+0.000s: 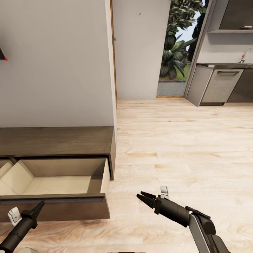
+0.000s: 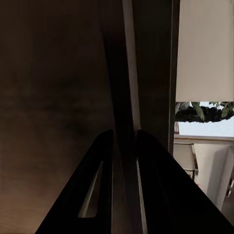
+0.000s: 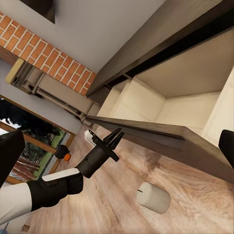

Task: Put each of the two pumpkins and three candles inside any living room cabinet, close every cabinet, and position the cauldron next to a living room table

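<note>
1. The cabinet [image 1: 56, 140] is a long, low dark brown unit against the pale wall, and one of its drawers [image 1: 59, 182] stands pulled out, showing a pale wood inside with nothing visible in it.
2. The left gripper [image 1: 39, 205] is at the dark front panel of that open drawer, near the panel's left part. In the left wrist view its two black fingers [image 2: 100, 185] stand nearly together with only a thin gap, and the dark wood of the panel sits right ahead of them. I cannot tell whether they pinch the panel edge or merely lie against it.
3. The right gripper [image 1: 142, 196] hovers over the light wooden floor [image 1: 182, 151] just past the drawer's right corner, its fingers slightly parted and holding nothing.
4. One candle [image 3: 153, 197], a short cream-white cylinder, stands upright on the floor below the drawer front (seen from the right wrist, near the left arm).
5. In the same view a small orange pumpkin [image 3: 67, 157] shows far off by a window, partly hidden behind a dark round thing that I cannot identify.
6. Beyond the cabinet's end, a doorway [image 1: 175, 45] opens on green plants, with grey kitchen units [image 1: 221, 86] to its right.
</note>
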`<state>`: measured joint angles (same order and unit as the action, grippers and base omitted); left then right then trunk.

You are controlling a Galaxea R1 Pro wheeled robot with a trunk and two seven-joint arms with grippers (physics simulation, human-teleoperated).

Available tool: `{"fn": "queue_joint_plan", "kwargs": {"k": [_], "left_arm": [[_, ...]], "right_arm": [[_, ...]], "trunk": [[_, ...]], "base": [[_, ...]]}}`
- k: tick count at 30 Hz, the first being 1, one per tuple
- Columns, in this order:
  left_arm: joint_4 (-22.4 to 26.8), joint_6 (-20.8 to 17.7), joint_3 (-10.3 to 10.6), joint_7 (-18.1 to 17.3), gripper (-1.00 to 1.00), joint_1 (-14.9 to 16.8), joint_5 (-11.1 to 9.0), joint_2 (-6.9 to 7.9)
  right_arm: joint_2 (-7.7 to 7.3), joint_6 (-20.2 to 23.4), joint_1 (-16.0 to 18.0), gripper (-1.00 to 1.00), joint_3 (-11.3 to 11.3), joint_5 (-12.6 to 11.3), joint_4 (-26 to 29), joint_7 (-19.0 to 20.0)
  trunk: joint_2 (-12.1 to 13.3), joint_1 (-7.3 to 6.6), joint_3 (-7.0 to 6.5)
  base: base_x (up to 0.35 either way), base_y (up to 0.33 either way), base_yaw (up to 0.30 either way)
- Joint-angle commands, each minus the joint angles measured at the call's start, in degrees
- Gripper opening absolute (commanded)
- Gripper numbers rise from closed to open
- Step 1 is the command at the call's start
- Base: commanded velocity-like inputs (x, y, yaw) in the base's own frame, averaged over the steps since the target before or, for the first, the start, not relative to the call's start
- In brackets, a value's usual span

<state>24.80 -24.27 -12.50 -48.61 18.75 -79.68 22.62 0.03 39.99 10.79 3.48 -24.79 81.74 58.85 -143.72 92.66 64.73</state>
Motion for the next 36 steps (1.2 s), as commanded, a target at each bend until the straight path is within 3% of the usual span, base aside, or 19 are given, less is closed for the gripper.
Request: {"fn": "queue_joint_plan", "kwargs": {"k": [1, 6, 7, 19, 36], "left_arm": [[-0.67, -0.25, -4.47, 0.27, -1.0, -3.77, -0.81, 0.06], [-0.88, -0.05, -4.54, 0.23, -1.0, -3.76, -0.83, -0.01], [-0.88, -0.03, -4.53, 0.22, 1.0, -3.78, -0.83, -0.02], [-0.9, -0.07, -4.55, 0.22, 1.0, -3.78, -0.91, 0.14], [-0.9, -0.07, -4.55, 0.18, 1.0, -3.76, -0.92, 0.09]], "right_arm": [[0.02, 0.35, 0.02, 1.0, 0.03, -0.25, 0.0, 0.04], [0.02, 0.35, 0.02, 1.0, 0.03, -0.25, 0.0, 0.04], [0.02, 0.35, 0.02, 1.0, 0.03, -0.25, 0.0, 0.04], [-0.01, 0.35, 0.02, 1.0, 0.03, -0.25, 0.08, 0.04], [-0.02, 0.44, 0.02, 1.0, 0.03, -0.25, 0.08, 0.04]], "trunk": [[-0.02, -0.01, 0.06], [-0.02, -0.01, 0.06], [-0.02, -0.01, 0.06], [-0.02, -0.01, 0.06], [-0.02, -0.01, 0.06]], "base": [[0.0, 0.0, 0.0], [0.0, 0.0, 0.0], [0.0, 0.0, 0.0], [-0.006, 0.0, 0.0], [-0.157, 0.066, 0.0]]}}
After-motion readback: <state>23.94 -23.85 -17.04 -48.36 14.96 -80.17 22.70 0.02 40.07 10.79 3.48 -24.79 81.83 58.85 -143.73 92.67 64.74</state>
